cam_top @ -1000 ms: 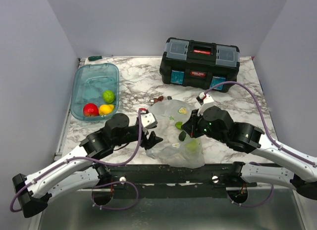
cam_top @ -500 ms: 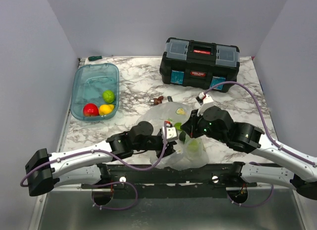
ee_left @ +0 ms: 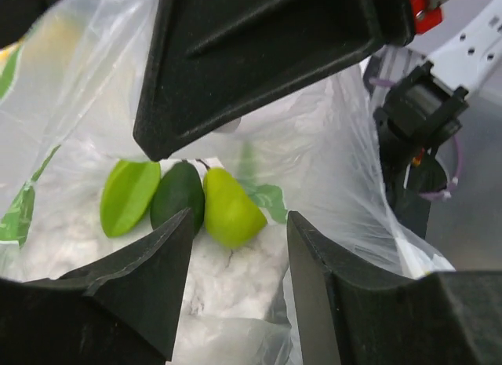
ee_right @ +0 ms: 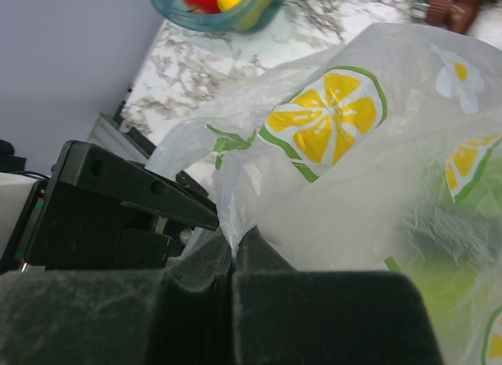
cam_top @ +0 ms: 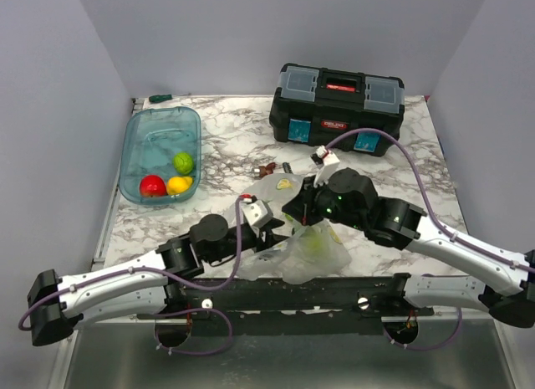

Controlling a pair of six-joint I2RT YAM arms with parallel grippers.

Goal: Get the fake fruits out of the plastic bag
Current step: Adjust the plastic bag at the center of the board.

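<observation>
The clear plastic bag (cam_top: 311,248), printed with lemon slices, lies at the table's front middle. My right gripper (cam_top: 299,212) is shut on the bag's edge (ee_right: 235,224) and holds it lifted. My left gripper (cam_top: 272,230) is open at the bag's mouth and holds nothing. In the left wrist view my left gripper (ee_left: 239,220) faces a lime-green pear (ee_left: 229,209), a dark green fruit (ee_left: 177,195) and a lime-green piece (ee_left: 128,197) lying inside the bag on the marble. A red fruit (cam_top: 152,186), a yellow one (cam_top: 177,185) and a lime-green one (cam_top: 183,162) lie in the teal tub (cam_top: 138,134).
A black toolbox (cam_top: 338,108) stands at the back right. Small brown and black hardware bits (cam_top: 269,167) lie just behind the bag. A green-handled tool (cam_top: 159,98) lies at the back left corner. The table's front edge is close below the bag.
My right gripper has moved up and left, lifting the bag's edge. My left gripper has swung from the bag's left side to its opened mouth.
</observation>
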